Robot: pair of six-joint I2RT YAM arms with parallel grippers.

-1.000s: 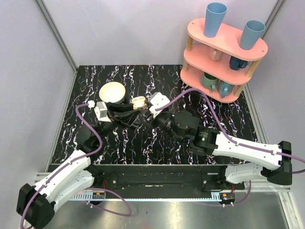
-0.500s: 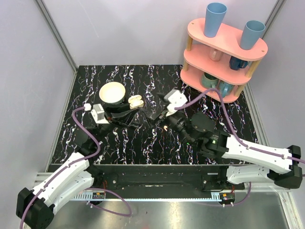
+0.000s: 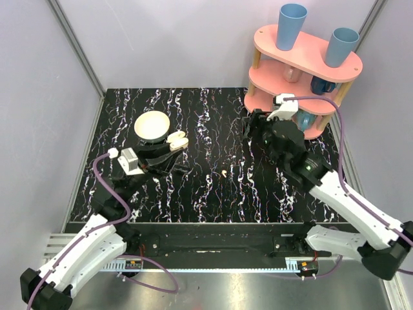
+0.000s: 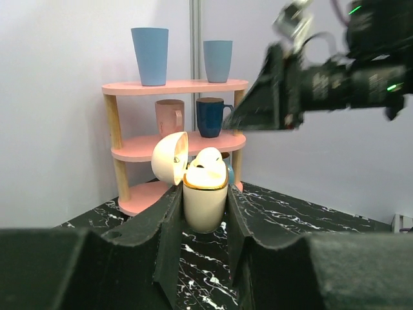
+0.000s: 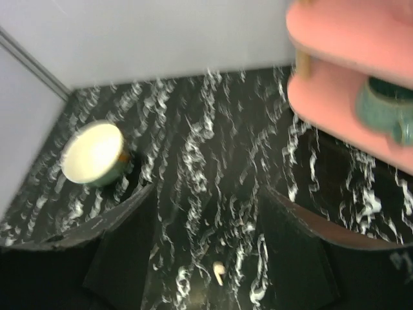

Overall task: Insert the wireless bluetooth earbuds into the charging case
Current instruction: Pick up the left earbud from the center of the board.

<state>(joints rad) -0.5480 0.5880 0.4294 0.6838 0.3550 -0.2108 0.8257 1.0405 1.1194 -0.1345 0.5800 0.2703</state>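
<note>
One case [image 4: 205, 201], two earbuds [image 3: 223, 173], one bowl [image 3: 152, 125], two blue cups [image 3: 291, 26].

Bare black marbled tabletop [image 3: 213, 110] surrounds the tiny cream-white plastic earbud [image 3: 223, 173] on all sides; the round cream bowl [image 3: 152, 125] and left gripper [image 4: 204, 216] (clamped on the cream-beige rounded charging case [image 4: 205, 197]) block the left, the pink three-tier cup shelf [image 3: 303, 48] the far right.

table [image 3: 213, 116] black – white marbling | charging case [image 4: 205, 201] cream (gold rim) | shelf [image 3: 311, 55] pink | cups [image 3: 292, 26] blue
</note>
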